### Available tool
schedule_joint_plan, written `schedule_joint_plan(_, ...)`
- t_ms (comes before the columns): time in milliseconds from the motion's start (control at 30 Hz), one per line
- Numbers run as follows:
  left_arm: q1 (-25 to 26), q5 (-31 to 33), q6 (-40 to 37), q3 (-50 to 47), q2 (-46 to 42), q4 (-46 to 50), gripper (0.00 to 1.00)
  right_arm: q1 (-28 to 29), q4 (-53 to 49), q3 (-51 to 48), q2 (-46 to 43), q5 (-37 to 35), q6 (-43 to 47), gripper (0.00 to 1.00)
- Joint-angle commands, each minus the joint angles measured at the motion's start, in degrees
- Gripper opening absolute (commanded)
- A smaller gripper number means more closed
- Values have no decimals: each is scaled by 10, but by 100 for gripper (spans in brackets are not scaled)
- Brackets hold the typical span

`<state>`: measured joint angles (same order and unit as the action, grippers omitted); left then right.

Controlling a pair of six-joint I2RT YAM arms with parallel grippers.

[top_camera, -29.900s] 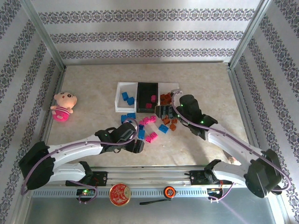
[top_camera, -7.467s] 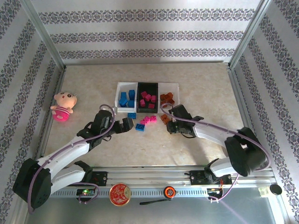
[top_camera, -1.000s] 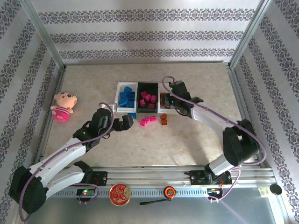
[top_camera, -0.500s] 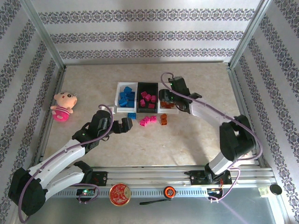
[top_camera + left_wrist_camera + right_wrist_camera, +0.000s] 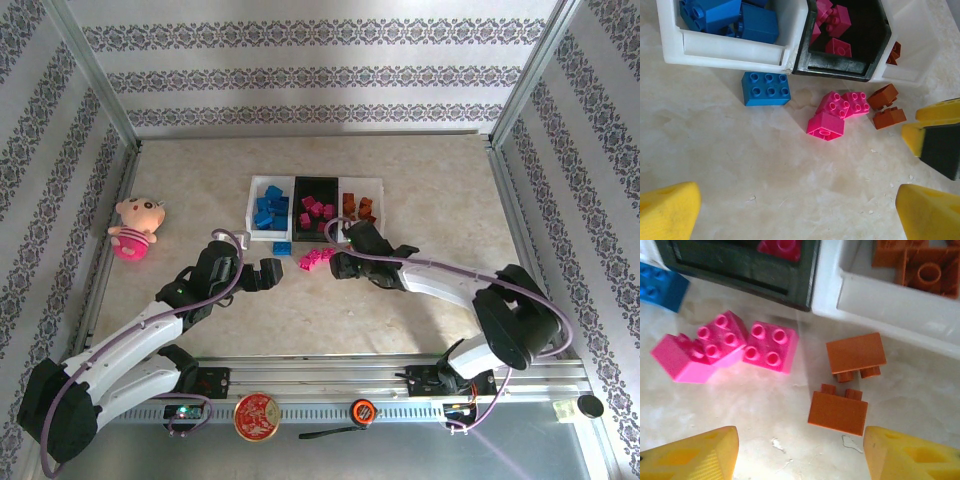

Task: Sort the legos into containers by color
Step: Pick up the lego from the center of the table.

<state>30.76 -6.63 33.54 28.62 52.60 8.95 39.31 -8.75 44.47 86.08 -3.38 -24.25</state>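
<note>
Right gripper [image 5: 800,455] hung with fingers parted and empty above the near orange brick [image 5: 837,412]; second orange brick [image 5: 856,355] lay just beyond, beside the right white tray [image 5: 875,305]. Left gripper [image 5: 797,212] spread wide, empty. Judged best: centre on one brick, descend straight, avoid nudging the other

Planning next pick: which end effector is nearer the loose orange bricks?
Right. The right end effector hovers over the loose orange bricks; the left end effector sits to the left of the pink bricks.
</note>
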Motion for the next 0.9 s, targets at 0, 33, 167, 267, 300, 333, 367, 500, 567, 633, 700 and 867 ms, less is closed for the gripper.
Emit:
schedule_joint_plan(0,6,-6,12,-10,-3,-15,100,2,0,11,41,-21,-15,67)
schedule_joint_plan(33,6,-6,12,-10,-3,-15,100,2,1,16,53,-26,-14,67)
schedule_joint_plan(167,6,-7,13,-11,-5,-11,100,-3,7,30,91,-39,-9,64)
schedule_joint_plan(267,6,-6,14,-12,-6,-10,100,-11,25,28,101,-35,-9,60)
schedule_joint_plan(300,7,-6,14,-12,-6,-11,100,-14,31,26,101,-35,-8,59)
schedule_joint_plan(333,6,-6,14,-13,-6,-10,100,-14,38,26,101,-33,-5,59)
schedule_joint_plan(367,6,-6,13,-13,-5,-11,100,-13,42,26,101,-33,-3,59)
schedule_joint_plan(500,6,-6,14,-14,-3,-14,100,-14,47,33,105,-32,3,51)
schedule_joint_plan(567,7,-4,14,-14,-2,-14,100,-14,45,33,102,-33,3,45)
schedule_joint_plan(633,6,-5,13,-14,-3,-13,100,-14,43,24,90,-29,2,40)
schedule_joint_plan(700,6,-5,14,-15,-3,-13,100,-13,39,12,69,-26,2,37)
schedule_joint_plan(867,5,-6,11,-17,-1,-16,100,-7,27,-31,-25,-5,0,32)
